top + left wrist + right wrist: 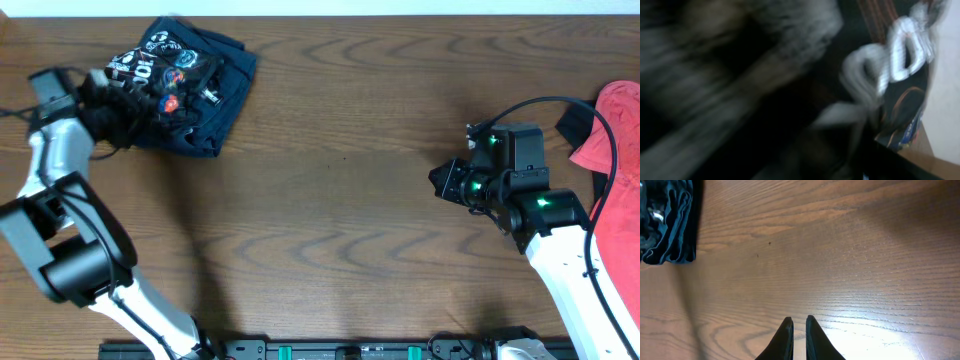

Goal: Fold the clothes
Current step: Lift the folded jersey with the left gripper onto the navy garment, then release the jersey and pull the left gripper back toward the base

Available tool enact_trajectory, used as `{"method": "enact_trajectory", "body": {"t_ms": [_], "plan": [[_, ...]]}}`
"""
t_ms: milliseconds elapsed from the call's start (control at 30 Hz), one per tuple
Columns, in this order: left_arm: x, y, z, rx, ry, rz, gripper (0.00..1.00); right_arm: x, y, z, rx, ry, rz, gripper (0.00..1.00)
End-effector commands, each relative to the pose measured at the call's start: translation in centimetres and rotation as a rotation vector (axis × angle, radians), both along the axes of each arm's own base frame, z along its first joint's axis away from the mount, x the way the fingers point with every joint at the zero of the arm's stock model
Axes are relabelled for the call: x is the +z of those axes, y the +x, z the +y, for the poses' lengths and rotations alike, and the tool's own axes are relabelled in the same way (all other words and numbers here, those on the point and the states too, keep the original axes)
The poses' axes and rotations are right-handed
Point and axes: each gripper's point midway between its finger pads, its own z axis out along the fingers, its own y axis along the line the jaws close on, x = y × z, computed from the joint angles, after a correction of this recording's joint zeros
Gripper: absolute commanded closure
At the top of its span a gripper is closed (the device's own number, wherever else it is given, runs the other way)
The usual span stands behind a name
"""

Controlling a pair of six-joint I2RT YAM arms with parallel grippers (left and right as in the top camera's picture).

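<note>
The black jersey (165, 75), with white lettering and round coloured badges, lies bunched at the table's far left corner. My left gripper (108, 100) is open and moving above its left edge. The left wrist view is blurred and filled with black fabric and white lettering (890, 55), so the jaws are hidden. My right gripper (440, 183) hovers over bare wood at the right, far from the jersey. Its fingers (799, 325) are together with only a thin gap and hold nothing.
A navy-blue garment (228, 85) lies under and to the right of the jersey and shows in the right wrist view (670, 227). A coral-red garment (618, 160) lies at the right edge. A black cable (560, 100) arcs over the right arm.
</note>
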Motion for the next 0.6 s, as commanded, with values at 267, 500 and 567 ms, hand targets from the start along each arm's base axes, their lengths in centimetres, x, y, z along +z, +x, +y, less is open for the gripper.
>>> {"method": "enact_trajectory", "body": {"t_ms": [267, 500, 567], "plan": [[7.9, -7.5, 5.0, 0.043, 0.106, -0.031, 0.13, 0.7, 0.3, -0.1, 0.008, 0.0, -0.033, 0.88], [16.0, -10.4, -1.0, -0.128, 0.248, -0.164, 0.12, 1.7, 0.9, 0.0, 0.135, -0.083, -0.148, 0.78], [18.4, -11.6, -4.7, -0.245, 0.313, -0.223, 0.12, 3.2, 1.3, 0.1, 0.162, -0.098, -0.203, 0.73]]}}
